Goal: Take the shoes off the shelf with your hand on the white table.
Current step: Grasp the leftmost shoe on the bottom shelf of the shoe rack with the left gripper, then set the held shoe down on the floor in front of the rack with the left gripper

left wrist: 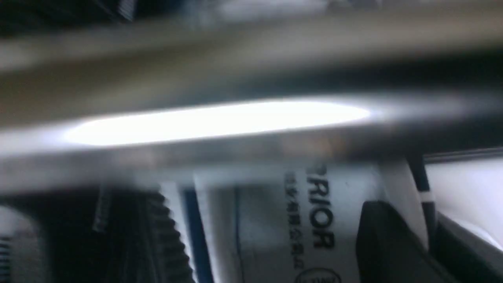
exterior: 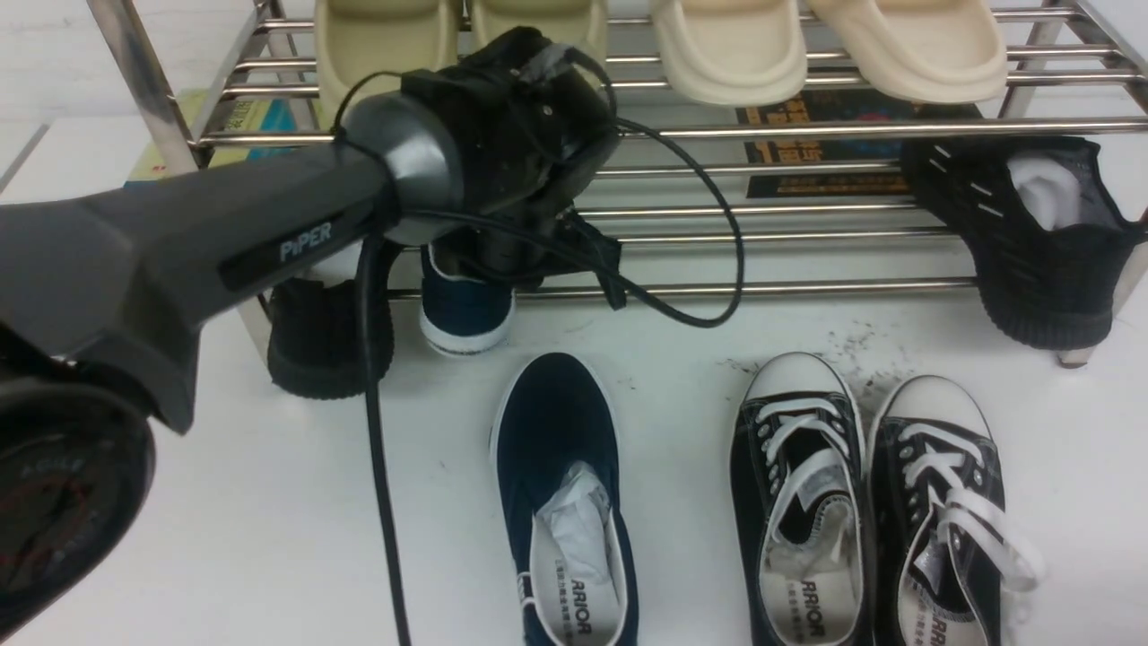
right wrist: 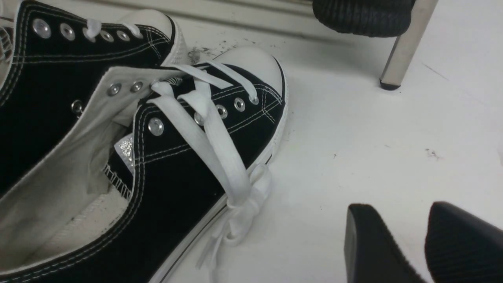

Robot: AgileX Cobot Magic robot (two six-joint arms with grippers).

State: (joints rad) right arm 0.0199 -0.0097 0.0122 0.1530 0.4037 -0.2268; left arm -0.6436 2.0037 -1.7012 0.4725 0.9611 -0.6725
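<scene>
- Left hand (exterior: 502,260) reaches into the shelf (exterior: 717,130), over a navy shoe (exterior: 465,309) on its lower tier; grip unclear.
- Second navy shoe (exterior: 560,502) lies on the tabletop (exterior: 269,502).
- Right hand (right wrist: 422,243) fingers apart, empty.

Bright, even light; left wrist view badly blurred (glare streak across).

i see one slip-on (exterior: 565,502) on the table (exterior: 269,520), left of the lace-up pair (exterior: 883,511); the other (exterior: 466,309) on the shelf (exterior: 717,289) behind.
</scene>
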